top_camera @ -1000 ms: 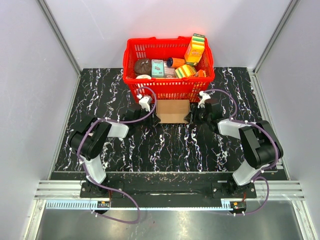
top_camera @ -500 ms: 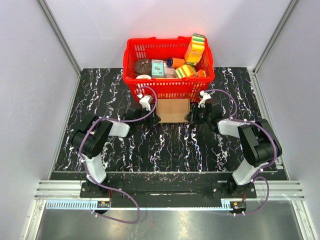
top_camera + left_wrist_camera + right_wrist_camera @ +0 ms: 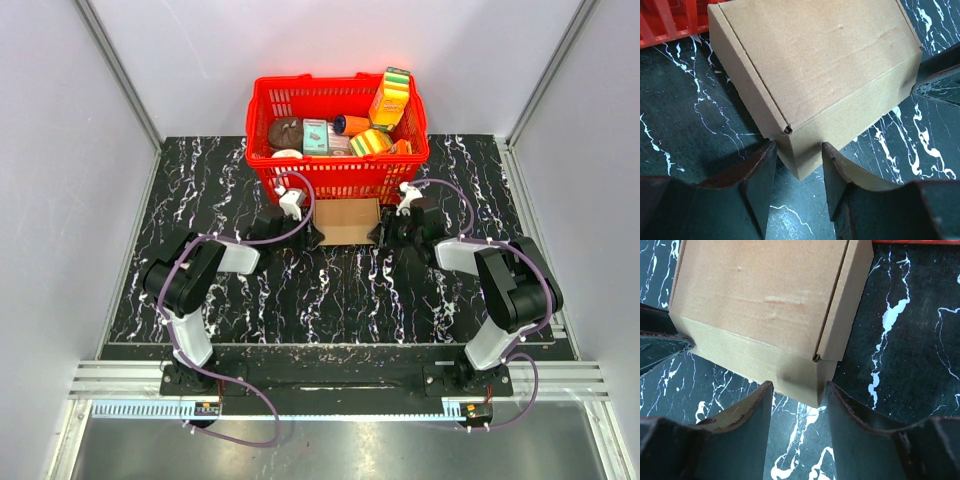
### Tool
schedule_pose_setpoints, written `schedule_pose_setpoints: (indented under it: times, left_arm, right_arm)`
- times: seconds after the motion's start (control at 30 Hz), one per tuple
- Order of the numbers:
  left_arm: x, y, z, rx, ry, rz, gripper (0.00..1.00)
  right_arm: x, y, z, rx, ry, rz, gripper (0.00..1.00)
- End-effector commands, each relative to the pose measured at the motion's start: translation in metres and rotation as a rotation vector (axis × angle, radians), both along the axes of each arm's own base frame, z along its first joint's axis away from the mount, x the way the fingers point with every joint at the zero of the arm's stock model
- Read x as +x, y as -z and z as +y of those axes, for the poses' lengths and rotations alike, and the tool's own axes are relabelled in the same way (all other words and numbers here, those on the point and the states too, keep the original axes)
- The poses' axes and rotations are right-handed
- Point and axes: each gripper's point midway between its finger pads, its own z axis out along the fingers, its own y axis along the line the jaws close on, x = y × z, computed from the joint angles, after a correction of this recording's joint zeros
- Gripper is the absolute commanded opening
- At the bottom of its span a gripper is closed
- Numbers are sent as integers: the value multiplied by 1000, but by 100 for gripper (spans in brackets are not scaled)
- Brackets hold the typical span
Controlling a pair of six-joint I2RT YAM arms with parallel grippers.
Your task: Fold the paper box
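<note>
Left of centre in the overhead view, the left hand (image 3: 796,150) is partly open at the left end of the paper box (image 3: 346,221). Its two fingers (image 3: 757,175) flank the box's near corner with slim gaps on either side. The closed brown carton lies flat on the black marbled worktop (image 3: 350,290), just in front of the red basket (image 3: 340,180) of packaged goods (image 3: 389,98). The right hand (image 3: 797,387), likewise parted, brackets the box's right near corner.
</note>
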Motion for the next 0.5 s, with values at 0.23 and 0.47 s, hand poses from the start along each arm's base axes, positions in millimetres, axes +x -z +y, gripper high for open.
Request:
schedule_pose_setpoints:
  times: [0.23,0.47]
  left_arm:
    - [1,-18,-7,-70,36,-80,41]
    - [1,-16,-12,-83,63,-81,18]
  right_arm:
    - [1,-8,-1,-5,-20,-59,43]
    - [6,-7,0,-4,-16,-63,38]
